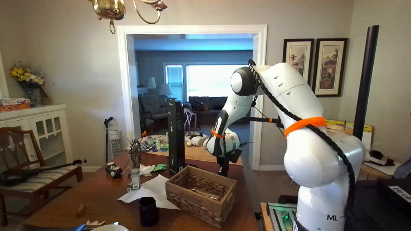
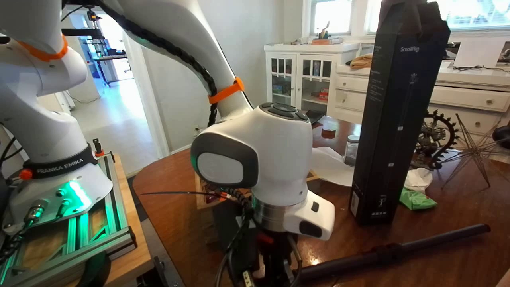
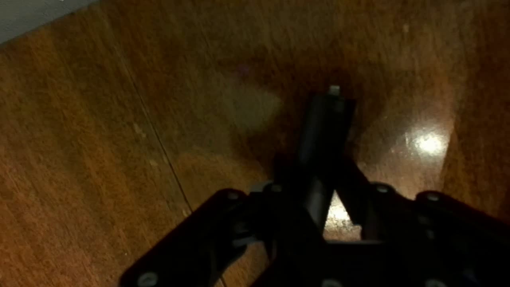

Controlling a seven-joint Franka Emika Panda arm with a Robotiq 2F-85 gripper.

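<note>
Pincer (image 3: pixel 317 171) with dark, jointed fingers is partly open around a long, slender black rod (image 2: pixel 398 250); one finger is at each side. The rod looks smooth, with a thicker collar near the middle of its visible length and a small pale tip. The wrist view is dim, so one cannot tell whether it touches the glossy, reddish-brown wooden surface (image 3: pixel 99 159) or is slightly above. Wood grain and a thin seam (image 3: pixel 160 143) show beside it. The surface's straight edge borders a grey area (image 3: pixel 40 14), well apart from the rod's end. A tall black cardboard box (image 2: pixel 398 131) with ragged top stands upright, a strip of wood between it and the rod. In an exterior view, a rectangular, wood-framed woven basket (image 1: pixel 192 200) is near the pincer.
</note>
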